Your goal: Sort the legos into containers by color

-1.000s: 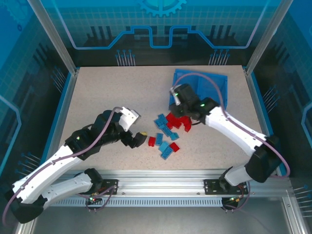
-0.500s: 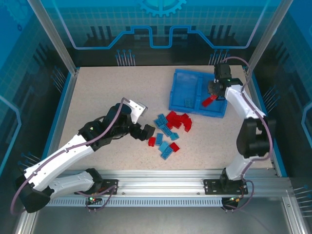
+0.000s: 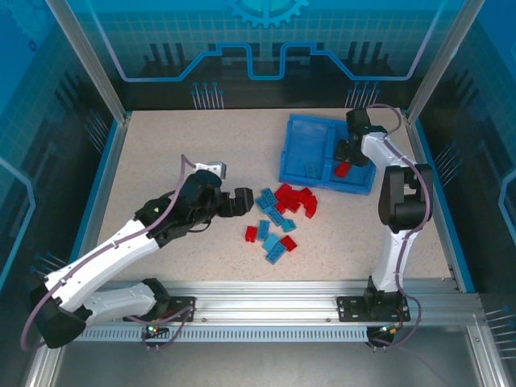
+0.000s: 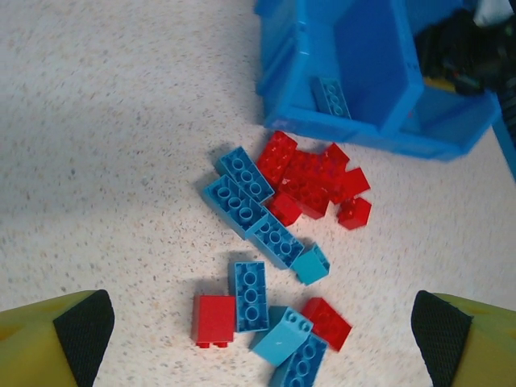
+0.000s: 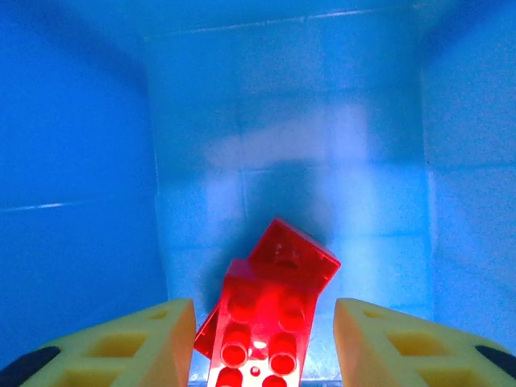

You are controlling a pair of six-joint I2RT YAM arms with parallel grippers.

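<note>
Judging legos [image 4: 266,234] light, rigid, slick: I favour pinching flat sides. Left gripper [image 3: 242,201] gapes; right gripper [image 5: 264,339] parted around red brick [image 5: 278,262], tray's [image 3: 294,153] 3 o'clock side.

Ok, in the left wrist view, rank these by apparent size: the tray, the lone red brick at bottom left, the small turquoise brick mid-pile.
1. blue tray
2. lone red brick
3. turquoise brick

Counter [image 3: 177,153]: the left half is bare, so you pass freely there. Lego pile [image 3: 278,216]: clutters the centre just beside your left claw [image 3: 240,201], bricks packed close. Tray [image 3: 300,161]: its walls bar the far right. Your right claw [image 3: 348,155] and a red brick [image 3: 343,168] occupy the right compartment, and one blue brick [image 3: 311,168] lies in the left.
</note>
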